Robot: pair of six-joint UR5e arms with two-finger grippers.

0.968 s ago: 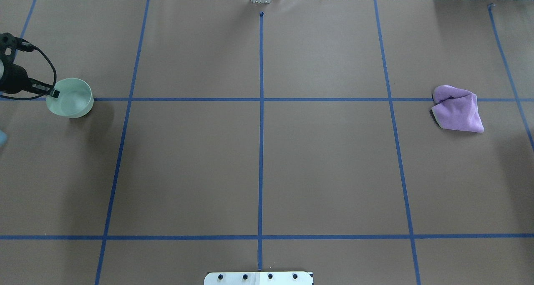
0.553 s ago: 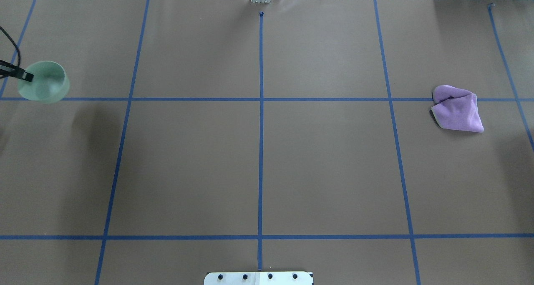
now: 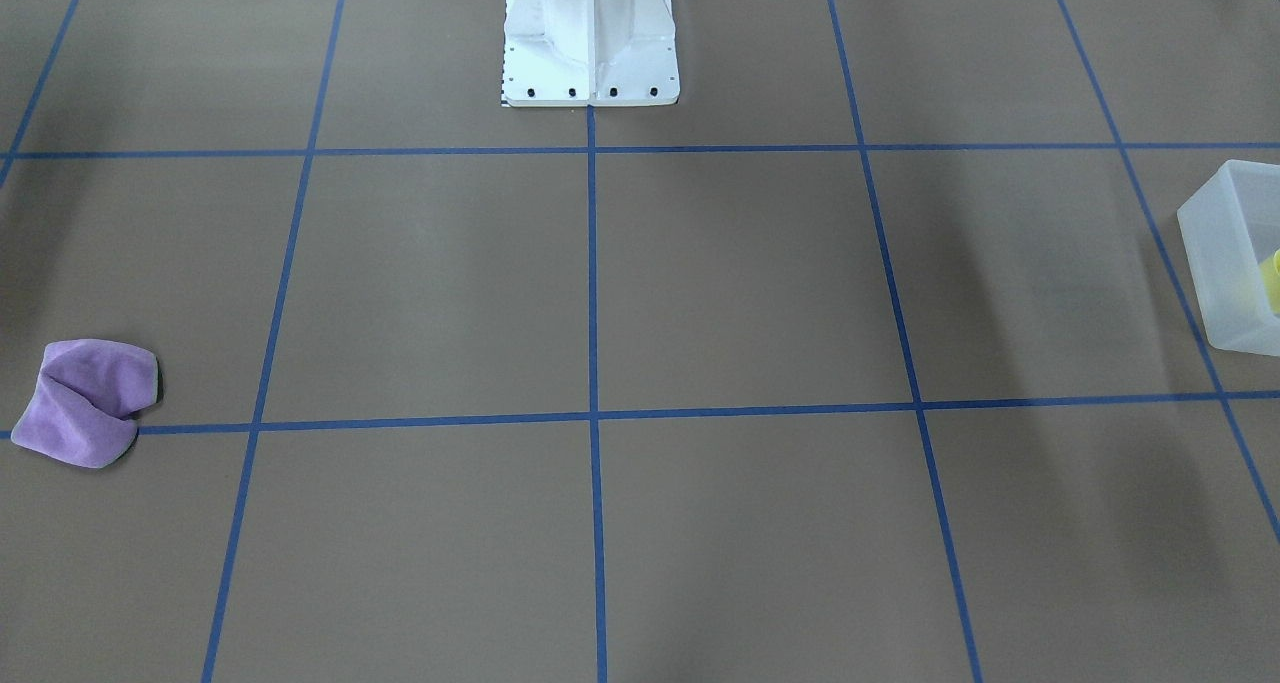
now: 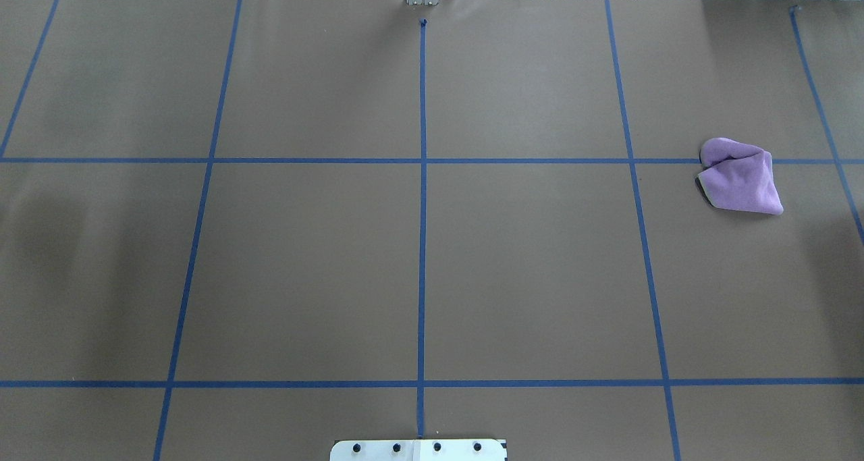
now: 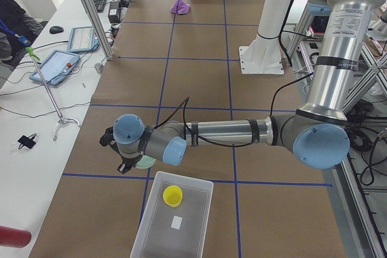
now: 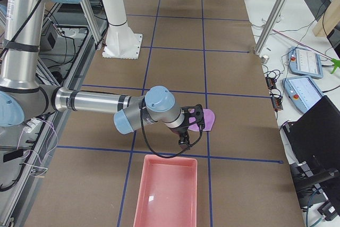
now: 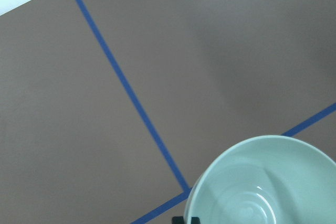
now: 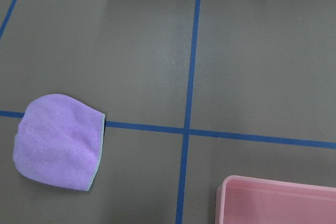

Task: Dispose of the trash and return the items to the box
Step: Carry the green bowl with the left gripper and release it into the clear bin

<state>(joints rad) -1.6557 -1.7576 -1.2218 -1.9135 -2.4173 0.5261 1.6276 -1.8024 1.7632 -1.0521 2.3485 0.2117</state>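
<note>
The mint-green bowl fills the lower right of the left wrist view, with a dark fingertip at its rim. In the exterior left view my left gripper holds the bowl above the table, just beyond the far end of the frosted white box. The yellow cup stands inside the box; it also shows at the right edge of the front-facing view, inside the box. My right gripper hangs beside the purple cloth; I cannot tell whether it is open or shut.
The purple cloth lies on the table's right side on a blue tape line. A pink bin stands close to the right gripper and shows in the right wrist view. The robot's white base stands at mid-table.
My left gripper has carried the mint-green bowl further left and out of the overhead view. The purple cloth has not moved.
</note>
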